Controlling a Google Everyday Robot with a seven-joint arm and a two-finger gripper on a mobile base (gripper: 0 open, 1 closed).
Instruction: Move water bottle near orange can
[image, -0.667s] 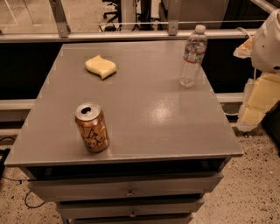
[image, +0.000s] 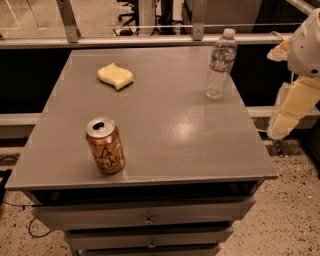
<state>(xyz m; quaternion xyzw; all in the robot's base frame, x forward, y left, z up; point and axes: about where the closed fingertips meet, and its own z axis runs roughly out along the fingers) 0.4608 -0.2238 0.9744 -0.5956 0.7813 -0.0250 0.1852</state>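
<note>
The gripper (image: 285, 117), a cream-coloured piece below the white arm, hangs just beyond the counter's right edge, clear of the bottle. It is spread wide open. The grey counter (image: 165, 135), with drawers beneath, fills most of the view. The water bottle (image: 220, 64) stands upright near the far right corner. The orange can (image: 105, 145) stands upright near the front left, well apart from the bottle. A yellow sponge (image: 115, 76) lies far left. The task looks barely begun: grasping the bottle and carrying it to the can both remain.
</note>
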